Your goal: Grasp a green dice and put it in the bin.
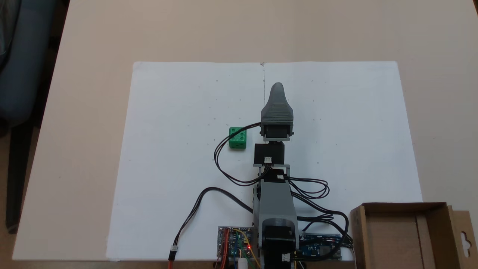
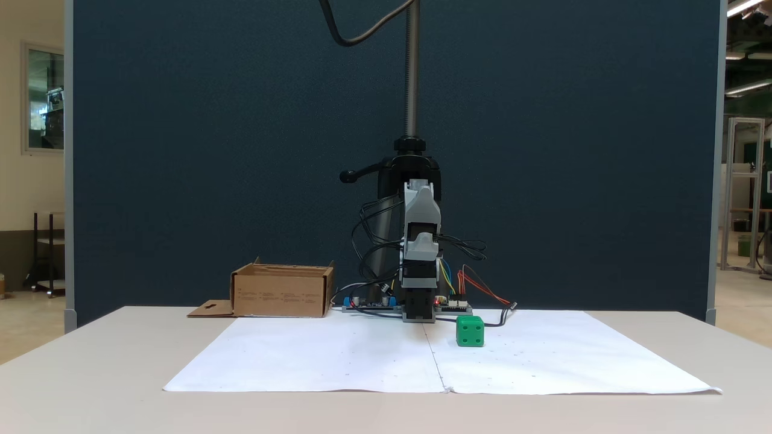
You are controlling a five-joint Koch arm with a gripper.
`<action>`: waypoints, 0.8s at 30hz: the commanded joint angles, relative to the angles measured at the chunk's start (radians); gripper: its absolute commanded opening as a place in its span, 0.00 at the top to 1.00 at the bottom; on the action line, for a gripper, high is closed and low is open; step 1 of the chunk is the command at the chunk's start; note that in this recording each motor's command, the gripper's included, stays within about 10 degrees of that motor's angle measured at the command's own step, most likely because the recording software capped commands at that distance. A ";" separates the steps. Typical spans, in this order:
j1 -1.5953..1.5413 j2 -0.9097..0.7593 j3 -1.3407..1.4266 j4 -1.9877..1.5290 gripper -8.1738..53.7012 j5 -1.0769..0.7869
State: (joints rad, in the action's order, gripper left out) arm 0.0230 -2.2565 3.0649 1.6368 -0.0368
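Reach not begun: small bright green plastic dice [image 1: 237,138] lies beside the grey tool [image 1: 278,89], whose opening I cannot tell; next, swing over it.

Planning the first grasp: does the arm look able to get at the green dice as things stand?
Probably yes. The dice sits alone on the paper beside the gripper, though a cable loops close by it.

White paper sheets [image 1: 179,157] on beige table [image 1: 82,112], dark blue partition [image 2: 211,150], perhaps a chair [image 1: 22,67]
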 commanded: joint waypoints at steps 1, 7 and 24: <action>-0.002 -0.110 0.066 -0.175 0.17 -0.064; -0.002 -0.110 0.066 -0.230 0.17 -0.064; -0.003 -0.110 0.066 -0.227 0.17 -0.063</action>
State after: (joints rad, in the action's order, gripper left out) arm 0.0169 -2.2565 3.0649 1.3852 -0.0368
